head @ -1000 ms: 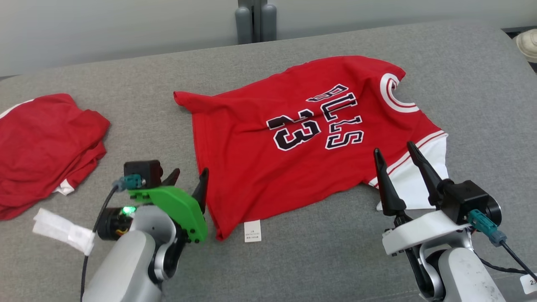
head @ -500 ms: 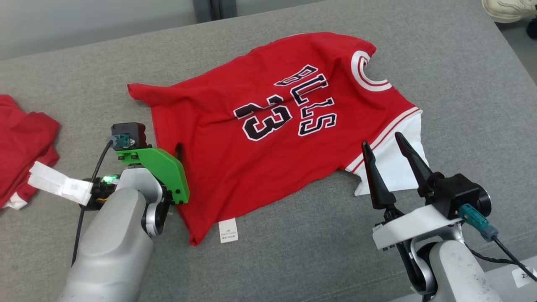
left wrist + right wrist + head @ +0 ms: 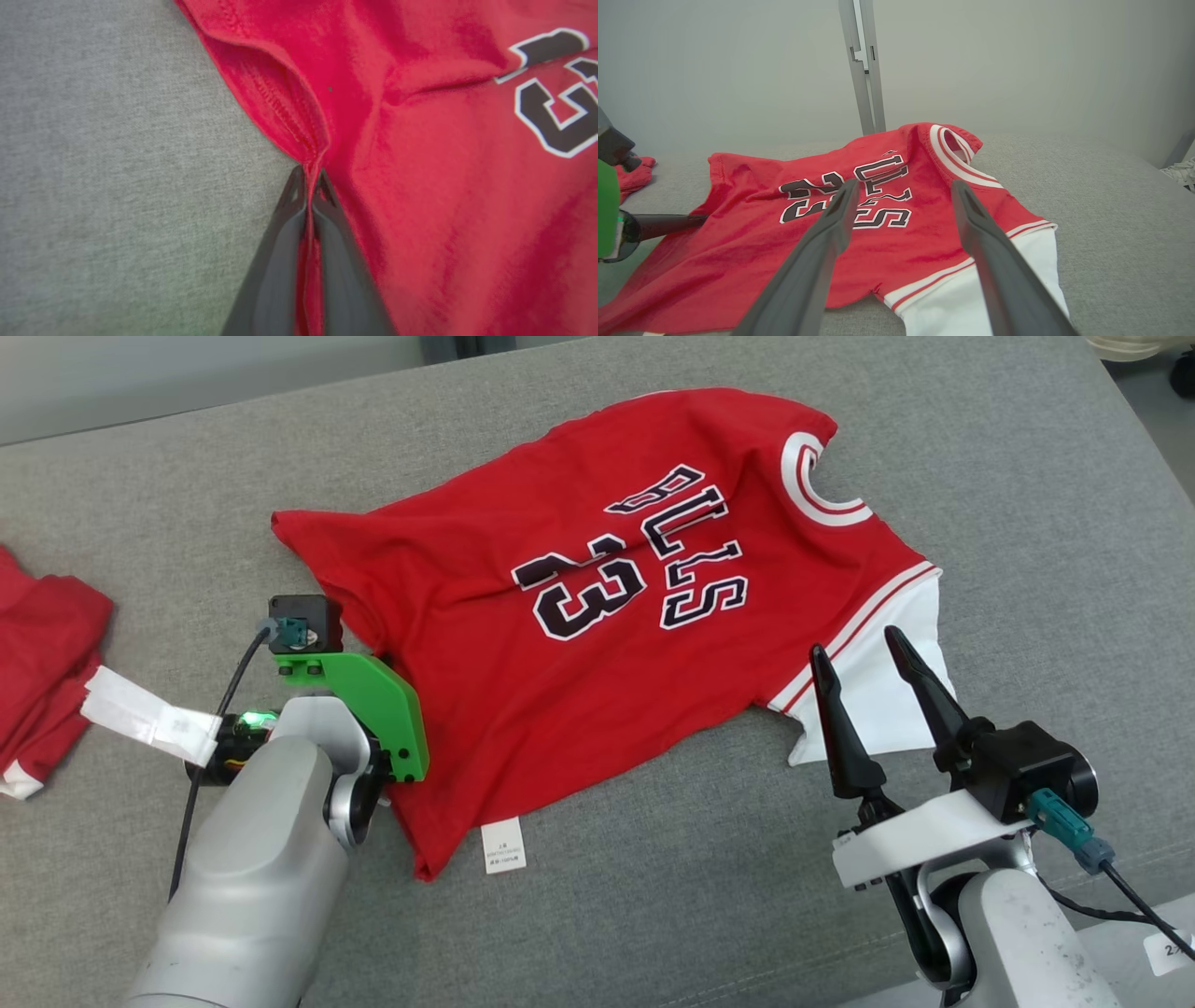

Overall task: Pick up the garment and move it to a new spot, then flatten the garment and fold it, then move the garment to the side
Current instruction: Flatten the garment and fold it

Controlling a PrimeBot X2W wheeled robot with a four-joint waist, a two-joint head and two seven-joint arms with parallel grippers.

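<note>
left wrist view: the left end effector (image 3: 308, 177) is pinched shut on a thin fold of the jersey (image 3: 420, 186) at its hem edge, where the cloth puckers up off the grey tabletop (image 3: 117, 186). only a narrow ridge of hem sits between the fingers, so the hold looks shallow.

head view: the jersey lies print up in the middle of the tabletop. its long axis runs on a diagonal, hem at the left by the left arm, collar (image 3: 822, 476) pointing to the far right. the right end effector (image 3: 854, 644) stands wide open just above the white sleeve (image 3: 887, 691), holding nothing. a second red garment (image 3: 47, 644) sits well apart at the far left.

right wrist view: the open fingers frame the print and the sleeve, and the collar lies beyond them.

risks, as i judge them: the hem fold could slip out on the lift since so little cloth is caught. a lift from the hem alone would let the jersey hang and bunch — more flattening later. the right side may catch only the top layer of sleeve. a drag to the left could bring it against the other garment.
</note>
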